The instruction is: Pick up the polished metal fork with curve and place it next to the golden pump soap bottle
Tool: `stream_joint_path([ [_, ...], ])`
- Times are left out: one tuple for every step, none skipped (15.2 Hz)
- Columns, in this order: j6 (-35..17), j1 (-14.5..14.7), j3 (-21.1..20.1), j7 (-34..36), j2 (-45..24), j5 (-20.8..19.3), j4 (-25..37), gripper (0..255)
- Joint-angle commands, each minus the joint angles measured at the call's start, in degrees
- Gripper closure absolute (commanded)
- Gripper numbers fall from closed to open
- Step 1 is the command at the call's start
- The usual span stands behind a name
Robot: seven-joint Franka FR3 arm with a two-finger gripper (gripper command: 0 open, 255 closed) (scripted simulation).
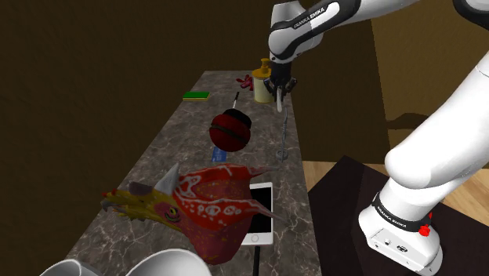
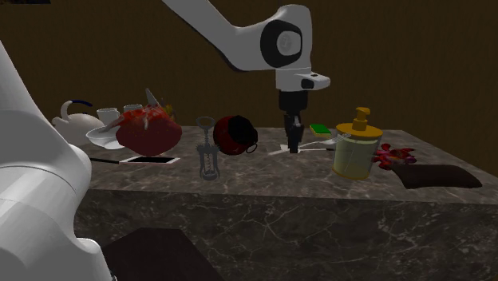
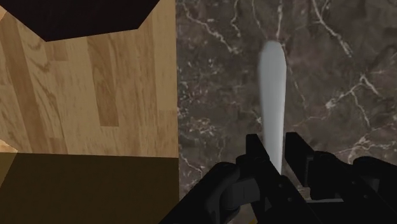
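The fork (image 3: 272,83) is a pale metal piece whose rounded handle end points away from my hand, along the dark marble counter (image 3: 331,76). My black gripper (image 3: 277,159) is shut on it, one finger on each side. In the shoulder view the fork (image 1: 284,129) is a short pale piece just below the gripper (image 1: 278,88). The golden pump soap bottle (image 1: 262,82) stands just to the left of the gripper. In the second exterior view the gripper (image 2: 294,145) hangs low over the counter, left of the bottle (image 2: 357,148). I cannot tell whether the fork is off the surface.
A red round object (image 1: 230,129) and a corkscrew (image 2: 207,156) sit mid-counter. Nearer the stand lie a red patterned figure (image 1: 211,208) and a white phone (image 1: 258,216). A green sponge (image 1: 196,96) and a red cluster (image 2: 395,156) flank the bottle. The counter edge drops to wood floor (image 3: 95,83).
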State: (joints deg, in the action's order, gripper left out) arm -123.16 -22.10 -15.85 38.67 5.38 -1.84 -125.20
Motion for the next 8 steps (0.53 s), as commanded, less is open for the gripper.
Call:
stream_joint_path([
  [-1.6,0.0,0.0,0.1,-0.7,-0.2,-1.0,255],
  [-2.4,0.0,0.0,0.3,-1.0,-0.4,-1.4,255],
  [-3.1,-0.1,-0.1,0.4,-1.3,-0.5,-1.9,255],
  [-3.9,-0.1,-0.1,0.5,-1.7,-0.7,-2.3,255],
  [-4.7,-0.1,-0.1,0.7,-2.1,-0.8,-2.7,255],
  [-5.4,-0.1,-0.1,0.8,-2.5,-1.0,-3.1,255],
  [-6.2,-0.1,-0.1,1.0,-2.9,-1.1,-3.5,255],
  [-7.0,-0.1,-0.2,1.1,-3.3,-1.3,-3.8,255],
])
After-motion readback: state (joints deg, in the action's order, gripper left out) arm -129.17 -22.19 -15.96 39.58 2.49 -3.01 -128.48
